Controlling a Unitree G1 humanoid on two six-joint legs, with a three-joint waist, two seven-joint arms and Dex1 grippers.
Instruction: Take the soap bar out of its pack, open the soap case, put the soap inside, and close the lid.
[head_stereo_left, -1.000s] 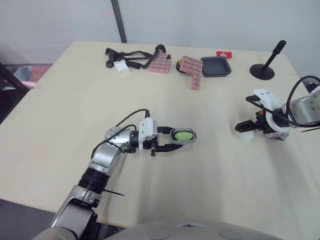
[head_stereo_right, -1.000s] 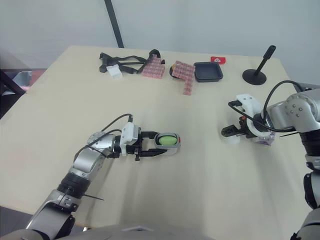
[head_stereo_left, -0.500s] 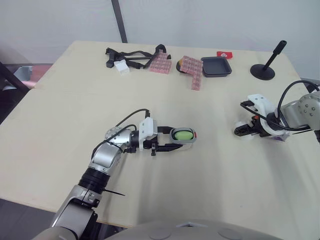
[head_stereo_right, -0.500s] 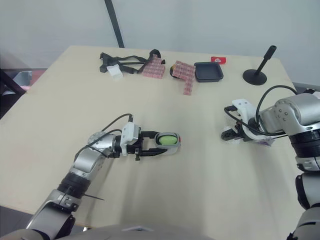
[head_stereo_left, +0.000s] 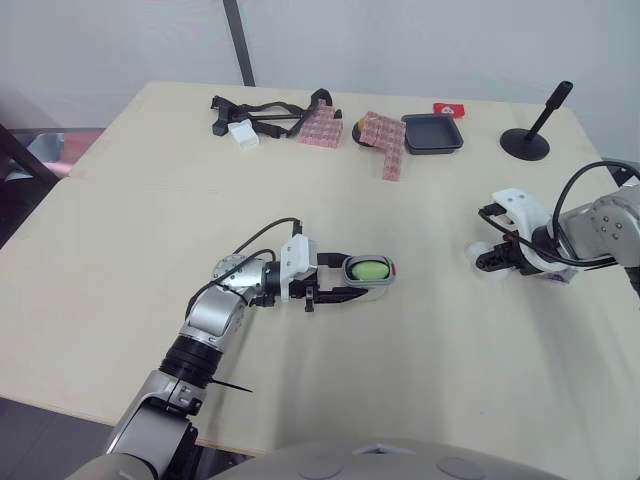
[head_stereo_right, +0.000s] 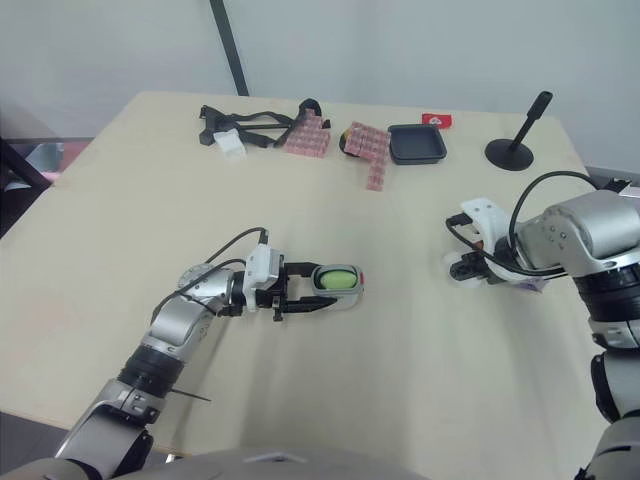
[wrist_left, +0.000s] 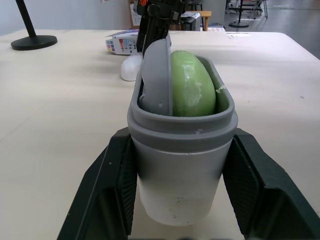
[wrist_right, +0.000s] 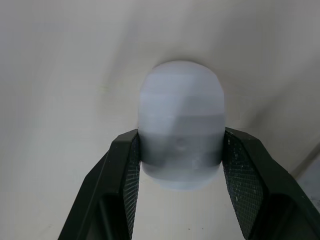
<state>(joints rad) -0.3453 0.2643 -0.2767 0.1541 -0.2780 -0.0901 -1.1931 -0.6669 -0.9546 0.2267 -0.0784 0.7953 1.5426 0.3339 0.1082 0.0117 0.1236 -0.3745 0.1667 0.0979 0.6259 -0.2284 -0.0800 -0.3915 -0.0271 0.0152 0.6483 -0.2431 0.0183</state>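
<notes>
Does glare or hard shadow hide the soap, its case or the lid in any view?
No. Left wrist view: soft even light, green soap and grey soap case read plainly in the left pincer. Right wrist view: lid in the right pincer, only soft shadow on the table around it. Left eye view: no glare on the table.

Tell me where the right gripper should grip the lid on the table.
Grip the lid across its narrow width, on the two long sides, coming down from above. Its domed top offers no hold; the right gripper sits so, a finger against each side.
</notes>
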